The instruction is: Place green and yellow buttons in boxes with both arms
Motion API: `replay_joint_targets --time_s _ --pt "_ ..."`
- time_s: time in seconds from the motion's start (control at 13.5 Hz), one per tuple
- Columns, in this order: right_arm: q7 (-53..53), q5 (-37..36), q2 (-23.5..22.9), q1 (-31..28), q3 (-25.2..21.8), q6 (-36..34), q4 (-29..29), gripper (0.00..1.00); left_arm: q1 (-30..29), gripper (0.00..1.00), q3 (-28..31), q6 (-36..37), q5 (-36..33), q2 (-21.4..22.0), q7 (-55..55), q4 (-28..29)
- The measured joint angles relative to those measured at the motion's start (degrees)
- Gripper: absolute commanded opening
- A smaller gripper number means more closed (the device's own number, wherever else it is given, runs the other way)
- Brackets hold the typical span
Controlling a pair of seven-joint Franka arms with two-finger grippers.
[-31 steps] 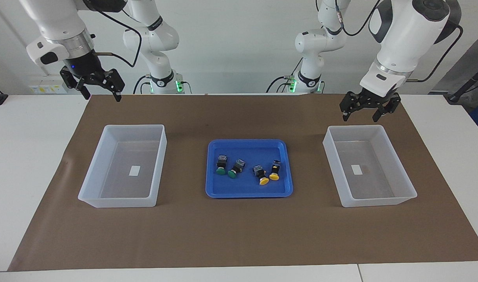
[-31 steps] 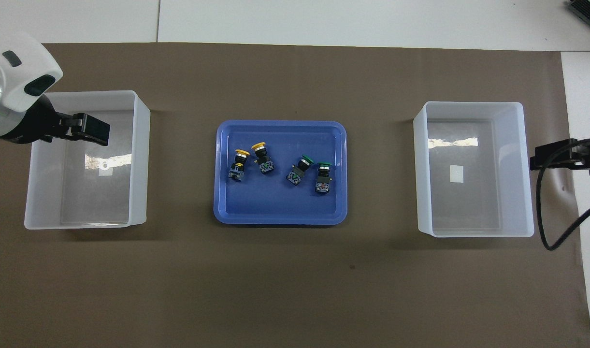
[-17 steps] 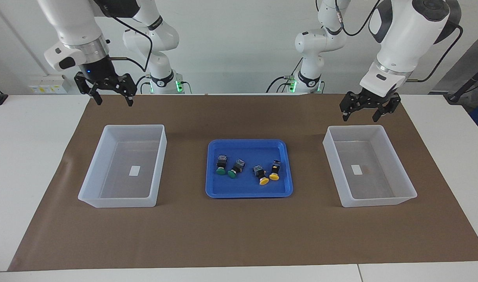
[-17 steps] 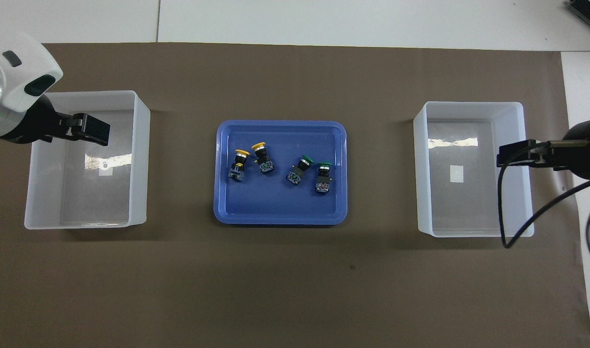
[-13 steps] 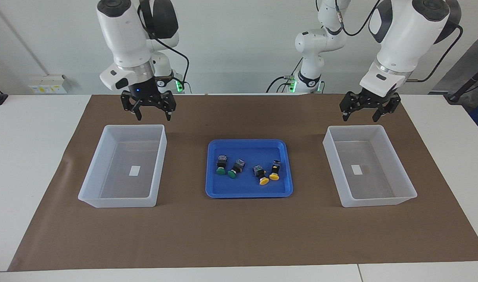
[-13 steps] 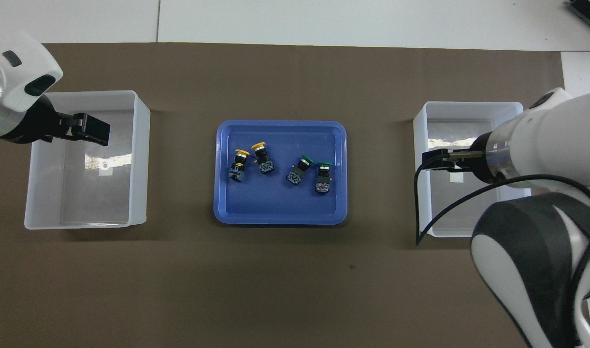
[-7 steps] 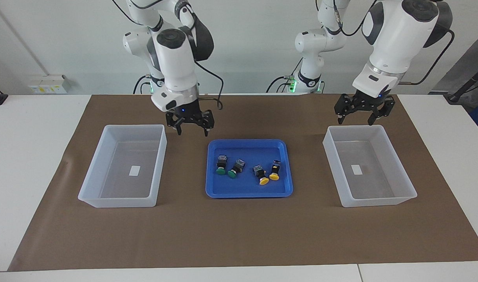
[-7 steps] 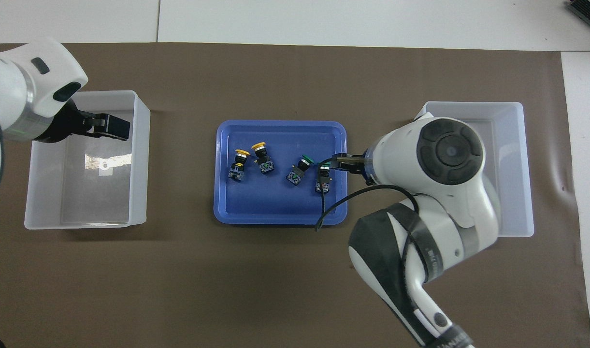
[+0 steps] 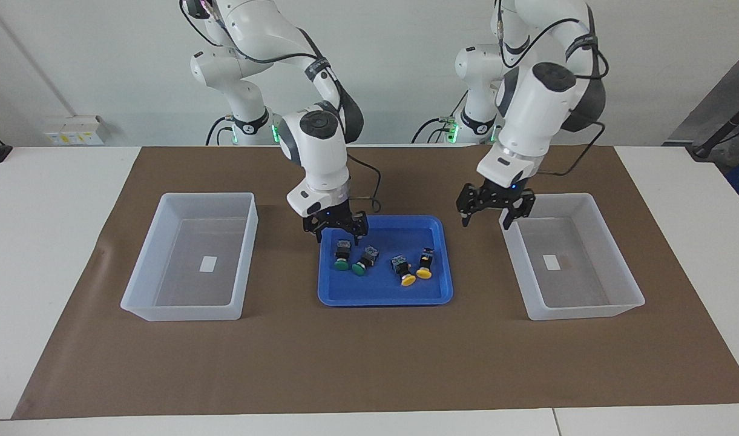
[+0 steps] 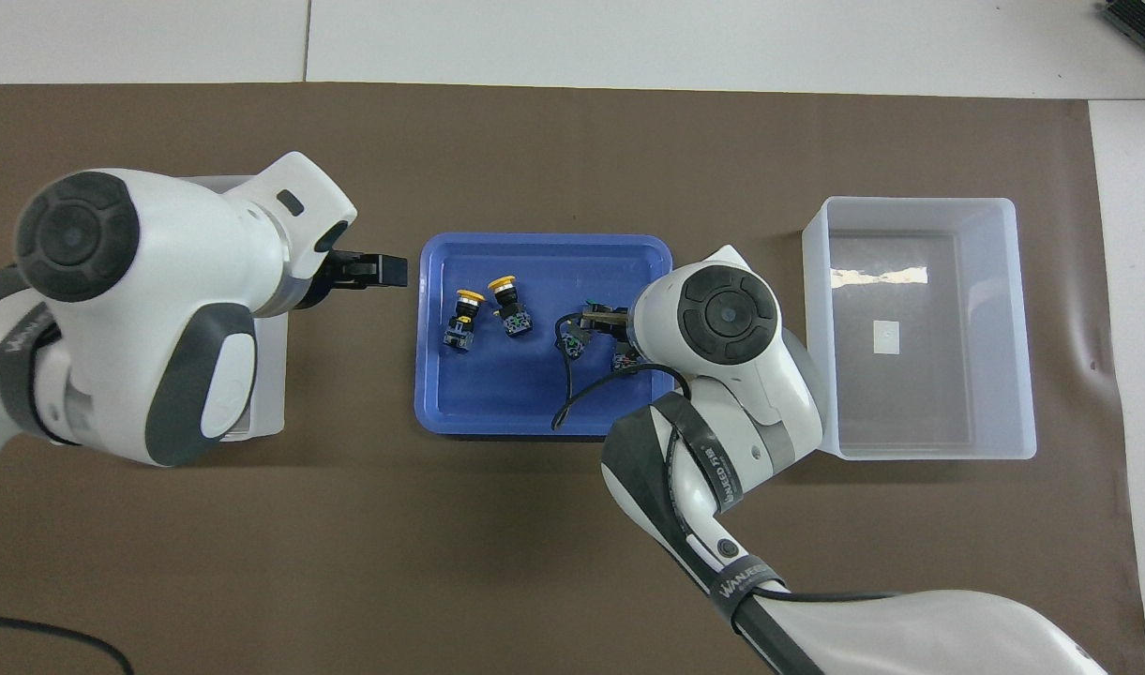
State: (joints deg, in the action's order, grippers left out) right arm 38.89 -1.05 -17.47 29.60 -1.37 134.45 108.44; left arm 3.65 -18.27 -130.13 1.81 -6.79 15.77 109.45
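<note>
Two green buttons (image 9: 342, 255) (image 9: 364, 260) and two yellow buttons (image 9: 403, 270) (image 9: 425, 265) lie in the blue tray (image 9: 384, 299). In the overhead view the yellow buttons (image 10: 464, 320) (image 10: 508, 306) show, one green button (image 10: 572, 341) shows in part, and the other is mostly hidden under my right arm. My right gripper (image 9: 338, 237) is open, low over the green button toward the right arm's end. My left gripper (image 9: 484, 222) is open over the mat between the tray and the box (image 9: 587, 312) at the left arm's end. Both boxes (image 9: 181, 312) hold no buttons.
The tray (image 10: 534, 424) sits mid-table on a brown mat, with one box at each end. In the overhead view my left arm covers most of its box (image 10: 267, 398); the other box (image 10: 919, 202) shows fully. My left gripper (image 10: 389, 272) shows beside the tray.
My right gripper has swung in from its end of the table and come down over the green buttons. My left gripper has moved from over its box toward the tray and lower.
</note>
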Motion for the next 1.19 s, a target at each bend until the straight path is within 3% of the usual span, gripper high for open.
replay_joint_targets --time_s 0.22,0.52,0.89,1.19 --pt "0.01 -0.01 -2.92 0.88 0.02 4.66 0.38 0.92 1.51 1.0 0.06 -6.36 0.0 -4.31 1.82 1.51" --pt "2.34 -0.59 -5.26 3.29 -0.02 7.61 0.29 0.92 2.93 1.0 0.1 -14.28 0.0 -10.56 2.44 1.87" --pt "2.34 -3.01 -5.12 3.27 -0.24 7.11 -0.16 0.92 5.31 0.99 0.09 -16.35 0.0 -14.0 2.61 3.05" --pt "2.17 -3.13 -4.84 3.23 -0.32 6.27 -0.25 0.92 5.96 0.82 0.06 -16.45 0.0 -13.83 2.62 4.58"
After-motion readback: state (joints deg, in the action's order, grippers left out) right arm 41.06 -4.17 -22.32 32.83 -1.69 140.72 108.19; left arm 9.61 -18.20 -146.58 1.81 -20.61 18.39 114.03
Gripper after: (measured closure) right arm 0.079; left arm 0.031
